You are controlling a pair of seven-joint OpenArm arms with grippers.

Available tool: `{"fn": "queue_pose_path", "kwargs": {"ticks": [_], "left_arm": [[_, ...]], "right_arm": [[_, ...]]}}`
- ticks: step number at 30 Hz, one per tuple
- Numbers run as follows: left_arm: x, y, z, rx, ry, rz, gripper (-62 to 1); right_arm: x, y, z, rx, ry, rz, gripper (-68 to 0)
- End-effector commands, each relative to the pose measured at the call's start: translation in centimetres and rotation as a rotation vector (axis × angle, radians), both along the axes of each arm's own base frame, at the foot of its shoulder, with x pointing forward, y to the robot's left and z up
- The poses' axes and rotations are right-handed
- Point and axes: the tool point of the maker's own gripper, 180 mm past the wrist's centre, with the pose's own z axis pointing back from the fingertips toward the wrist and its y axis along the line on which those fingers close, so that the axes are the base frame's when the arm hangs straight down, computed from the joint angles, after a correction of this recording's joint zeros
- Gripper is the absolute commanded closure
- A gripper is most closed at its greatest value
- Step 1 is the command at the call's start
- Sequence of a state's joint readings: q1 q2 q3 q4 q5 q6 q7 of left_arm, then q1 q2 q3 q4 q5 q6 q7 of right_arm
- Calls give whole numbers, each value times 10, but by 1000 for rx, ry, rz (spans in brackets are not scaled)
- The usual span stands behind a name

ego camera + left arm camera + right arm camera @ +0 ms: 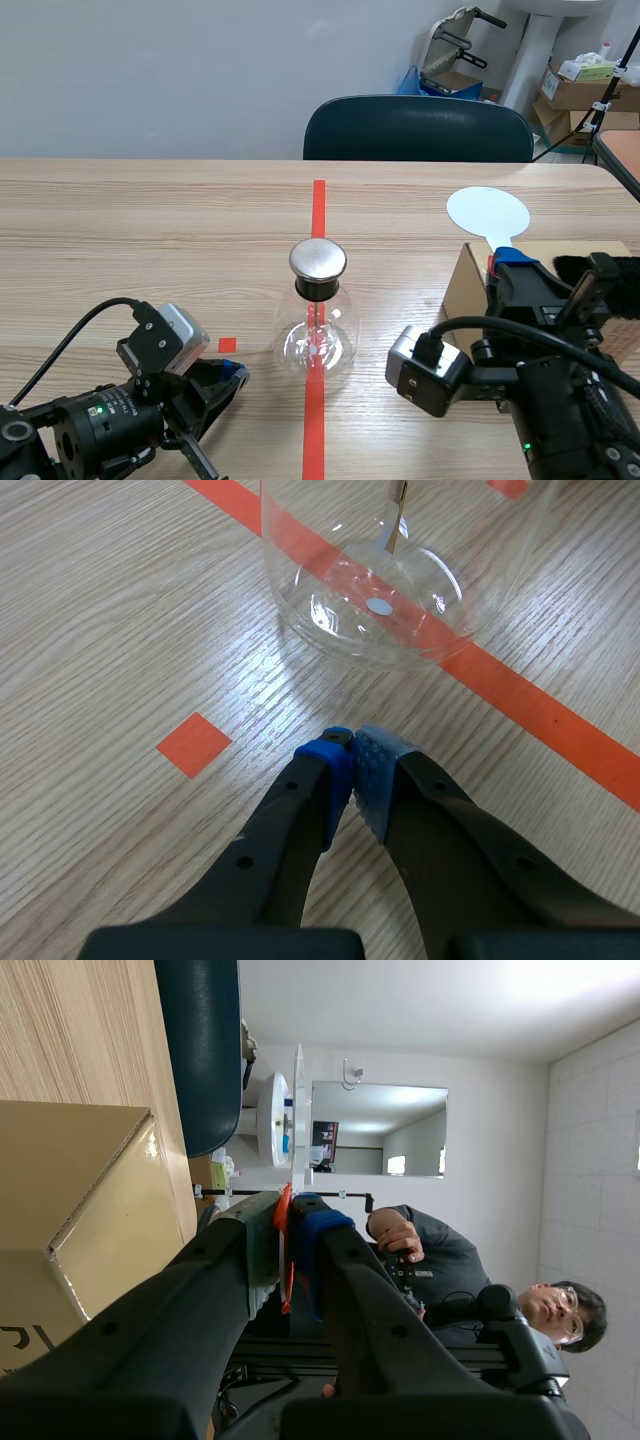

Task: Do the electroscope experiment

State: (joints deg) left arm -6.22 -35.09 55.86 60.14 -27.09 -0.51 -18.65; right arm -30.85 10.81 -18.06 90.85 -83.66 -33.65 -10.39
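The left arm is lying low at the lower left of the scene view, angling toward the middle. The left gripper is pinching its pads together on nothing, just above the table. Its tips are sitting beside the small orange square. The electroscope, a clear glass flask with a round metal cap, is standing upright at the centre of the frame on the red tape line. It is ahead of the left gripper, near but apart, with a band of wood showing between them.

The right arm is filling the lower right. The right gripper is pointing away toward the far edge, clamping the orange-red handle of a white disc paddle. The disc is showing above the fingers at the right of the frame. A cardboard box is crowding this arm, its corner just beside the fingers. A dark chair is standing at the table's far edge, top centre. In the right wrist view, a person is standing beyond the gripper.
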Motion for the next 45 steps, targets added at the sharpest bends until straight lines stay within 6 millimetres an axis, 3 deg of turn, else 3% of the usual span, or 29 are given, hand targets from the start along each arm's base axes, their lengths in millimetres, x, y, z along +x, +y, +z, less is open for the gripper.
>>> {"fn": "queue_pose_path", "kwargs": {"ticks": [1,16,23,27,31,35,45], "left_arm": [[2,-5,7,-25,-16,-6,-21],[4,9,13,-14,-49,-11,-40],[3,14,39,-43,-94,-66,-135],[-3,15,56,-74,-106,-83,-140],[-14,13,72,-105,-115,-111,-140],[-31,11,86,-140,-119,-145,-196],[-58,10,117,-184,-131,-214,-305]], "right_arm": [[2,-3,6,-3,-24,-6,-9],[2,-1,7,1,-31,4,-9],[2,0,10,-2,-43,31,-10],[0,-8,19,28,-95,41,-10],[-8,-19,17,11,-87,50,-10],[-20,-26,24,11,-132,73,-10],[-38,-41,-13,45,-35,76,-10]]}}
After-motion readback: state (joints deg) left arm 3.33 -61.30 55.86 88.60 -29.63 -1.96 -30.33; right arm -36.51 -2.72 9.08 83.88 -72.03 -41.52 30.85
